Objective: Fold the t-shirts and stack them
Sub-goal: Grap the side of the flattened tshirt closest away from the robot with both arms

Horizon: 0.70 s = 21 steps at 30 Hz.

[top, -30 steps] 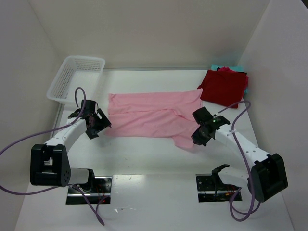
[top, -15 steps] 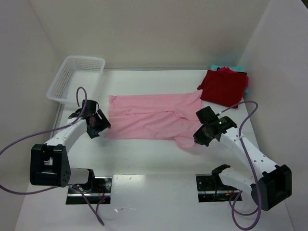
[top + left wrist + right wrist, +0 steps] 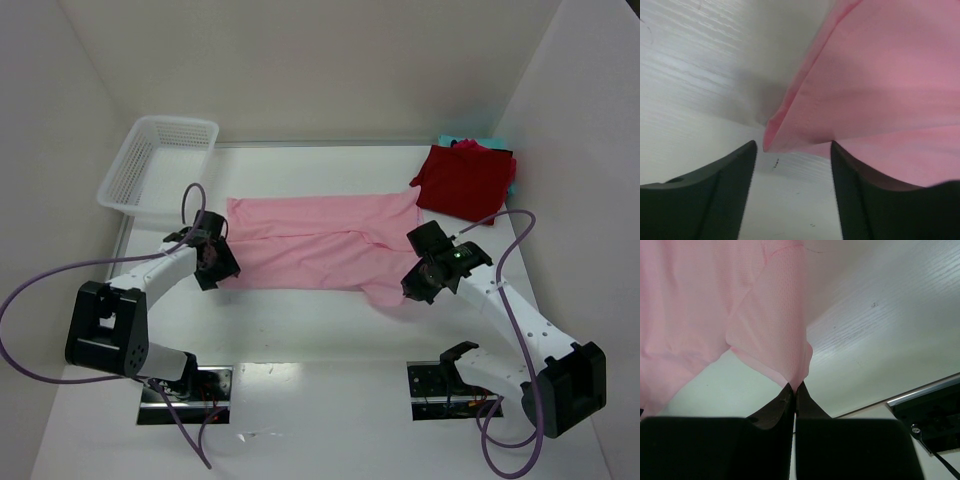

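Left hand released, fingers spread either side of a creased corner of the light pink soft-cloth tee on the white bench. Right hand clenched on its fine-mesh edge. Teal shirt mostly hidden beneath dark red folded shirt.

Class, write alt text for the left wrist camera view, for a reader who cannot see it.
A corner of a pink shirt lies on a white table, framed between the two dark fingers of the open left claw. The shirt fills the upper right of the picture.
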Tool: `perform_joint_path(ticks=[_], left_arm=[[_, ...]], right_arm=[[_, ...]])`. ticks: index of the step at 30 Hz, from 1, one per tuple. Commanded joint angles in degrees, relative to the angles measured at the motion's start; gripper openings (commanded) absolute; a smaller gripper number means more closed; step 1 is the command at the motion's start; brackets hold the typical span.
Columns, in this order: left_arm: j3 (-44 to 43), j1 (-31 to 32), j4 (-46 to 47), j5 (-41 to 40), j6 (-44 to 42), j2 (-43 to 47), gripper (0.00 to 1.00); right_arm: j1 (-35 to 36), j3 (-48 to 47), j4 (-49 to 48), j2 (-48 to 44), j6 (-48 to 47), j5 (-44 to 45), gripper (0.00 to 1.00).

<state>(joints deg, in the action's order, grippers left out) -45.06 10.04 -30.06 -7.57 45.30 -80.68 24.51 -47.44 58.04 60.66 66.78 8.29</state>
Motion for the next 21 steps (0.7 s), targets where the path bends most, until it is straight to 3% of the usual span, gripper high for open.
perform_joint_path(ticks=[1, 2, 5, 6, 10, 15, 21], left_arm=[[-1.08, -0.02, -0.96, -4.2, 2.33, 0.18, 0.59], [-0.56, -0.02, -0.96, -4.73, 2.34, 0.18, 0.49], [-0.04, -0.02, -0.26, -4.73, 2.95, -0.35, 0.36], [-0.03, -0.02, -0.26, -4.73, 2.95, -0.87, 0.26], [0.5, -0.02, 0.26, -4.73, 2.95, -1.49, 0.21], [1.02, -0.02, 0.27, -4.73, 2.95, -1.49, 0.02], [-1.78, -0.02, -1.83, -4.73, 1.82, 2.02, 0.0]], right_arm=[[0.45, -0.99, -0.56, -0.63, 0.01, 0.14, 0.0], [0.45, -0.99, -0.56, -0.63, 0.01, 0.14, 0.0], [0.45, -0.46, -0.56, -1.16, 0.01, 0.14, 0.0], [0.45, -0.46, -0.56, -1.16, 0.01, 0.14, 0.0], [0.45, -0.46, -0.56, -1.69, 0.01, 0.14, 0.0], [0.45, -0.46, -0.56, -1.69, 0.01, 0.14, 0.0], [0.45, -2.12, -1.08, -1.69, 0.01, 0.14, 0.0]])
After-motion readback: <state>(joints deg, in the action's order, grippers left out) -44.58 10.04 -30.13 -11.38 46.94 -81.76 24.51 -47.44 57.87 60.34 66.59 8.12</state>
